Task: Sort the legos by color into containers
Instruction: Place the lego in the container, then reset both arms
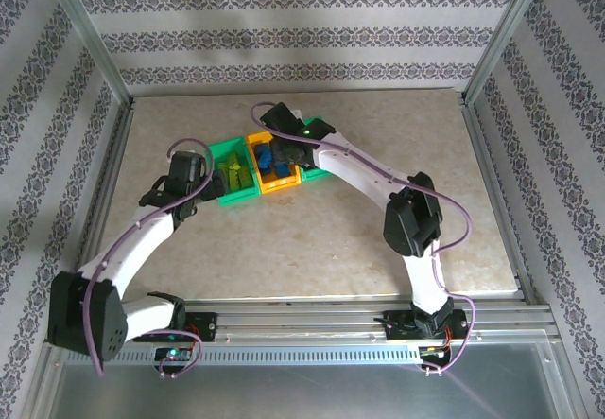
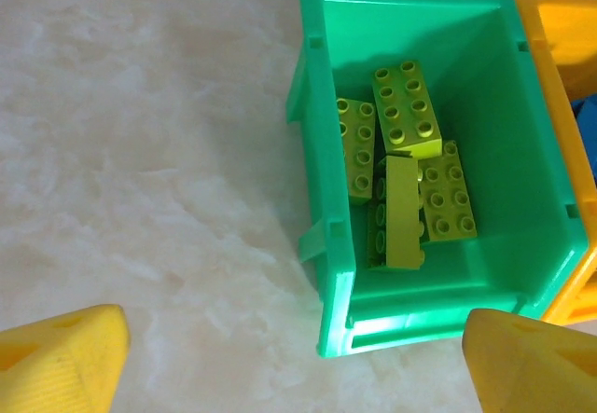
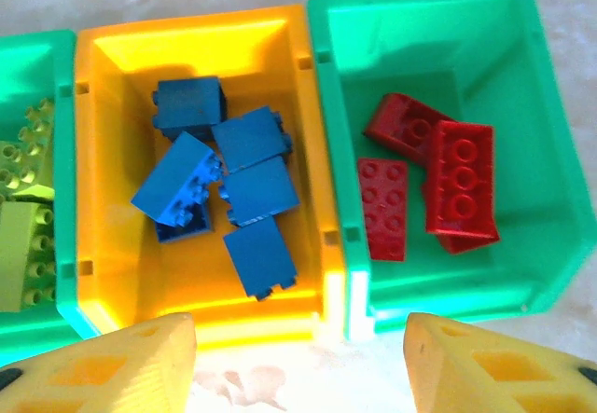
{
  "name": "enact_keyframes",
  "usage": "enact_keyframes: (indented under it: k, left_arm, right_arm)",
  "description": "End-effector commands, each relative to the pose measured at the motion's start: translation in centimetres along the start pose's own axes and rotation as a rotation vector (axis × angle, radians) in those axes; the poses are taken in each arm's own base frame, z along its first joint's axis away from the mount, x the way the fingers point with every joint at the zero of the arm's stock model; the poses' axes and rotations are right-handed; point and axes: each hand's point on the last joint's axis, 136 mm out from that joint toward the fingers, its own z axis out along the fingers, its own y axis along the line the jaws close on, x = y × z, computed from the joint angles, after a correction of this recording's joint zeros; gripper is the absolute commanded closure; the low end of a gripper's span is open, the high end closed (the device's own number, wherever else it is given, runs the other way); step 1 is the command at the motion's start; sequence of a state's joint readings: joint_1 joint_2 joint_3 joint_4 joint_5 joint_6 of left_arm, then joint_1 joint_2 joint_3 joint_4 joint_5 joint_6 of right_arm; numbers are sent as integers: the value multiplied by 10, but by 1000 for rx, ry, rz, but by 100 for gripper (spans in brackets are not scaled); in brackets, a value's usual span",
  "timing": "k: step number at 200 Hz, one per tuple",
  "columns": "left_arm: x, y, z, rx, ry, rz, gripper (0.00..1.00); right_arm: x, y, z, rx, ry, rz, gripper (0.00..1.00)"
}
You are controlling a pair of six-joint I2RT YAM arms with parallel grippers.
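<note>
Lying sorted: blue legos (image 3: pixel 252 185), orange bin (image 3: pixel 107 236); red legos (image 3: pixel 457 175), lime legos (image 2: pixel 406 115), green bins (image 3: pixel 420 7); all fingers (image 3: pixel 121 366) wide.

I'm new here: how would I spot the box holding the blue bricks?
On the beige marbled tabletop, three small open plastic bins stand in a row. The middle bin holds blue studded plastic bricks. It alone is orange-yellow; the left bin and right bin are bright green.

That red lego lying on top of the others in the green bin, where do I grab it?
Probably from straight above, pinching the top red brick across its two long smooth sides. It lies studs down, skewed, on other red bricks, so turn the right pincer to match; its sides look clear of the bin wall.
</note>
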State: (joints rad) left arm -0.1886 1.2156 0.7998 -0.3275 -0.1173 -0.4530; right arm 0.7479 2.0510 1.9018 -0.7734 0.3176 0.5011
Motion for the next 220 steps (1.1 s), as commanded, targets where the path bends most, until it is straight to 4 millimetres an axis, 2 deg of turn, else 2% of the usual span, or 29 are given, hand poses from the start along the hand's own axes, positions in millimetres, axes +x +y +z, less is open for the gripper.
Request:
enact_keyframes:
  k: [1, 40, 62, 88, 122, 147, 181, 220]
  left_arm:
    - [-17, -11, 6, 48, -16, -18, 9]
    - [-17, 1, 8, 19, -21, -26, 6]
    - [-23, 19, 3, -16, -47, -44, 0]
    - [-34, 44, -4, -62, -84, -78, 0]
    - [-44, 79, -9, -135, -145, -137, 0]
    - [-48, 99, -8, -169, -214, -158, 0]
    - [-53, 114, -10, -208, -361, -108, 0]
    - [-55, 110, -3, -156, -497, -26, 0]
  right_arm:
    - [2, -25, -15, 69, -39, 39, 37]
    - [21, -75, -44, 171, -99, 99, 25]
    - [35, -113, -62, 249, -137, 139, 16]
    - [52, -159, -81, 333, -176, 198, 2]
    - [72, -210, -102, 419, -229, 293, 2]
    - [85, -242, -108, 464, -262, 348, 2]
    - [98, -272, -102, 528, -299, 341, 2]
    - [97, -278, -87, 567, -376, 151, 2]
